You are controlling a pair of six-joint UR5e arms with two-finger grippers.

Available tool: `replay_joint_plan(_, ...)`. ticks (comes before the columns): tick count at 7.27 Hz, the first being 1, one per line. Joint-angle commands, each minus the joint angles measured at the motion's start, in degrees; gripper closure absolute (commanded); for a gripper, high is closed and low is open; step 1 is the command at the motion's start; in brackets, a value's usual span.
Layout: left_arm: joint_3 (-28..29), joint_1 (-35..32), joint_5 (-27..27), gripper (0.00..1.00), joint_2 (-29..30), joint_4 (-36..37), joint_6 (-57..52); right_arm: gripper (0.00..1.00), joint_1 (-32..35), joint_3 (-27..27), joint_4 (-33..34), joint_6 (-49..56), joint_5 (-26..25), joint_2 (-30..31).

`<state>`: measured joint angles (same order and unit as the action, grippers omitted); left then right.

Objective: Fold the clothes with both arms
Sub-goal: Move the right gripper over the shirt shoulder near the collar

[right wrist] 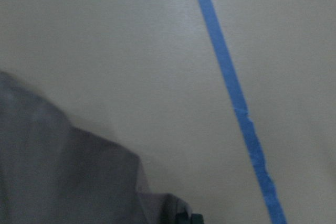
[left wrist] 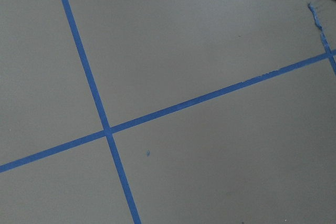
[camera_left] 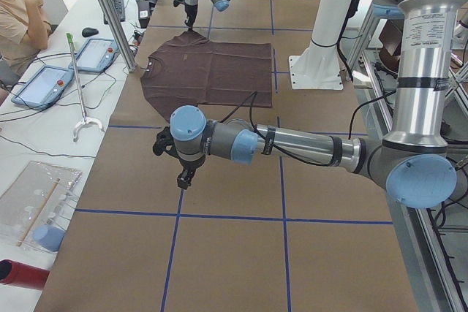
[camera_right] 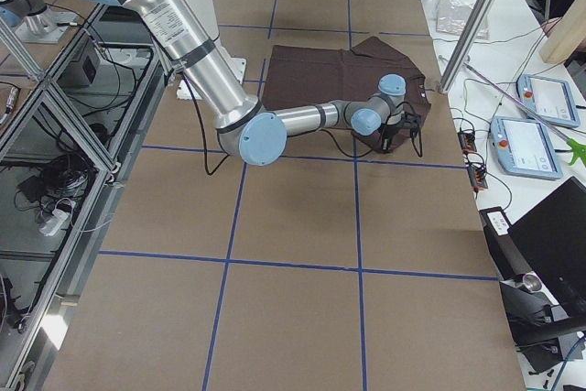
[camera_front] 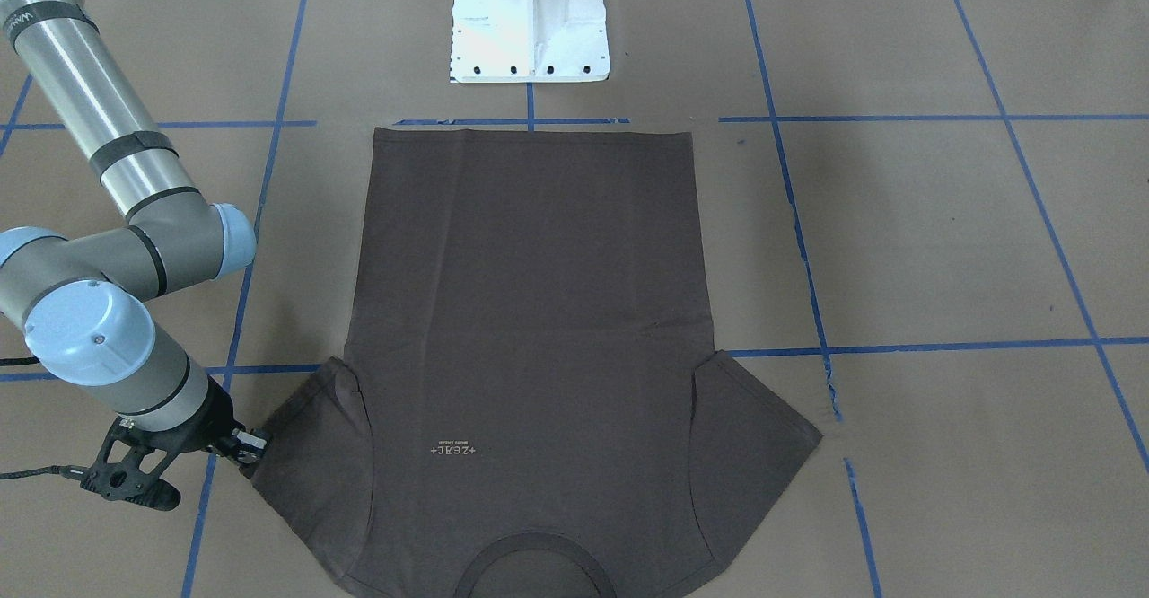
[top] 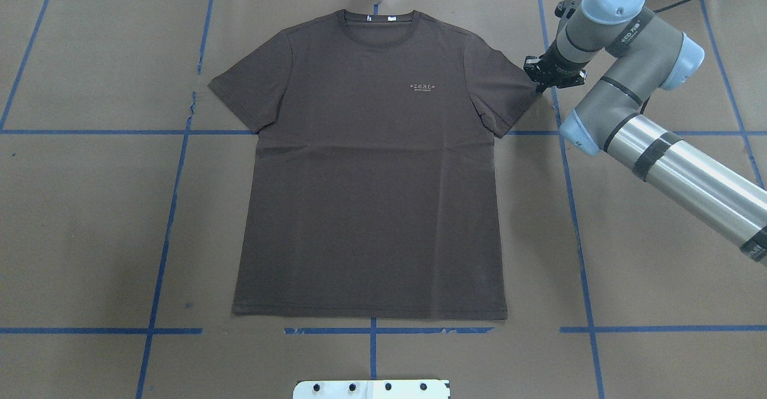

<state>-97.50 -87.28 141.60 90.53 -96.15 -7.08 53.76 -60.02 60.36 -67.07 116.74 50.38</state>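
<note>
Folding is barely beginning: right tool [top: 543,82] is gripping the T-shirt [top: 371,177] sleeve, left tool [camera_left: 183,178] hanging well apart and empty; whether it is open I cannot tell. Sleeve folding is likely coming next.

Bare table [top: 90,207] flanks the flat T-shirt [top: 371,177]; right arm [top: 659,147] overhangs one sleeve side, left arm [camera_left: 292,144] hangs over the other flank, pedestal base [camera_front: 530,23] stands just beyond the hem
</note>
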Motion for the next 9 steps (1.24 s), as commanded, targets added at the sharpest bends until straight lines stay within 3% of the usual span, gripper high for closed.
replay_joint_plan(1,-0.3,0.0,0.1,0.0,0.0,0.0,0.1,1.0,-2.7,-1.5,0.1,-4.5,-0.1,-4.1)
replay_joint_plan(6,-2.2,-0.1,0.1,0.0,0.0,0.1,0.3,1.0,-6.0,3.0,0.0,-7.9,-6.0,-10.6)
replay_joint_plan(7,-2.9,-0.1,0.1,0.0,0.0,0.3,0.4,0.94,-6.7,3.8,-0.1,-8.0,-8.0,-11.5)
replay_joint_plan(9,-3.7,0.0,0.3,0.0,0.0,0.4,0.4,0.36,-7.3,3.9,-0.2,-8.4,-8.1,-11.9)
